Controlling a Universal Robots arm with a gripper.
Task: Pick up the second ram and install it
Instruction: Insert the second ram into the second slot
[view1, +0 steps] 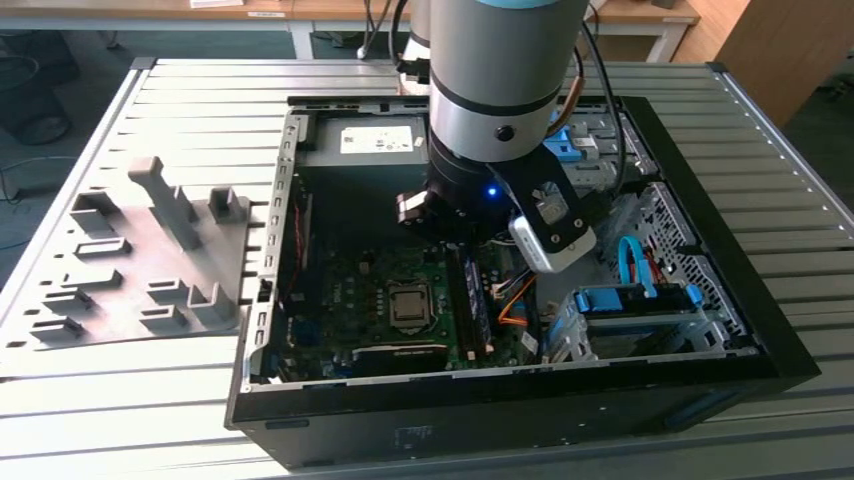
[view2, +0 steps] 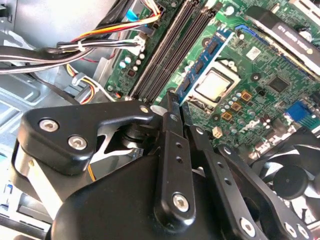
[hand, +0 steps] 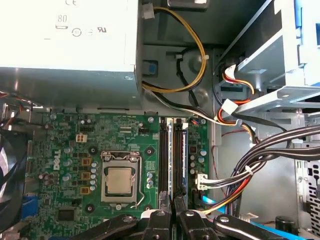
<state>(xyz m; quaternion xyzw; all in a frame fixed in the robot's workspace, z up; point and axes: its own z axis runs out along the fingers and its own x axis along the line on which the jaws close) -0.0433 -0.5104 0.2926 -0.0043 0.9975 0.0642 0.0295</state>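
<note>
Install step under way: the arm (view1: 494, 90) reaches down into the open computer case (view1: 787, 340), and the gripper (hand: 174, 212) hangs at one end of the memory slots (hand: 163, 160) on the green motherboard (hand: 70, 150), just beside the bare processor (hand: 120, 180). The pick-up looks finished. The grey tray (view1: 134, 270), seen at the exterior view's left, lies right beside the case on the slatted table (view1: 747, 100). The second ram (hand: 172, 160) shows in the first wrist view as a thin pale edge running between the black slot rails, and it appears to stand in or just over its slot. Whether it is fully seated cannot be told. The gripper's fingers (hand: 159, 220) are drawn narrow, almost together, and seem to pinch the near end of that thin stick; in the second wrist view the gripper (view2: 172, 97) comes to a tight point right at the end of the rails. As a judgement, seating the stick calls for it to be square with the slot along its whole length and pressed straight down with even force, because a tilt could jam one end. The bundled cables (hand: 260, 155) lie near the slots but apart from them.
</note>
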